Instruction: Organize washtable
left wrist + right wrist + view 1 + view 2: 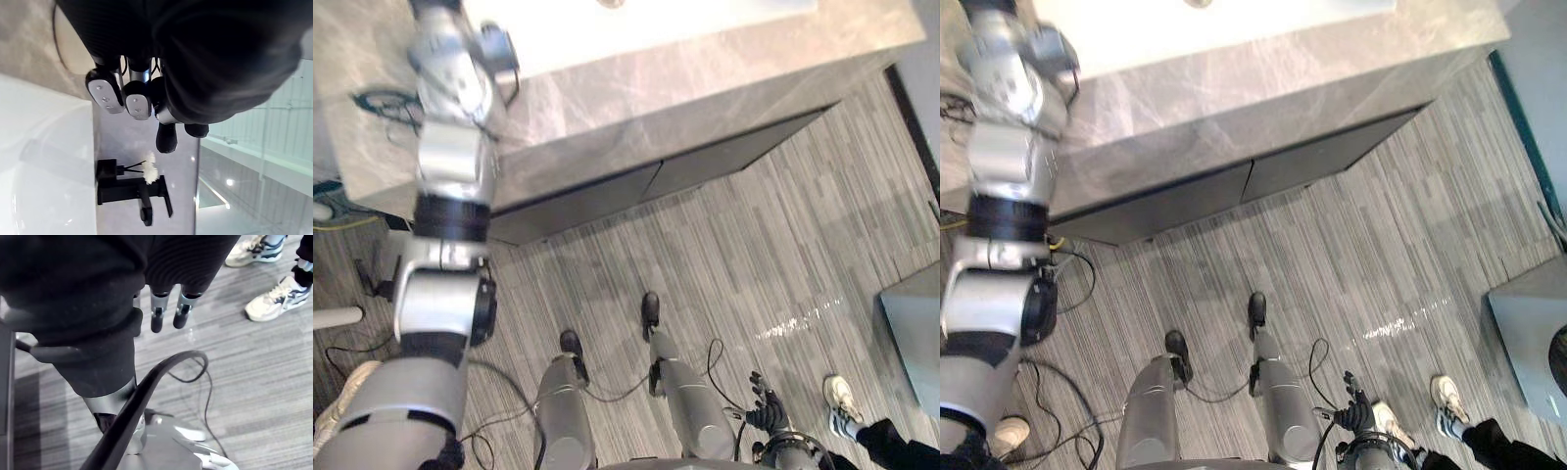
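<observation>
Down by the robot's side the right hand point(767, 409) hangs slack, fingers straight and empty, a person's shoe point(843, 399) near it on the striped floor point(754, 255). Farther out, the left hand point(137, 100) hovers over the grey washtable beside the white basin point(44, 161), fingers loose and holding nothing, with the black faucet point(132, 188) and a white tuft point(149, 169) beyond. This looks like the end of placing the cup by the basin, and the next move likely calls for drawing the arm back.

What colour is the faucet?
The faucet is black and stands by the white basin. It shows best in the left wrist view.
</observation>
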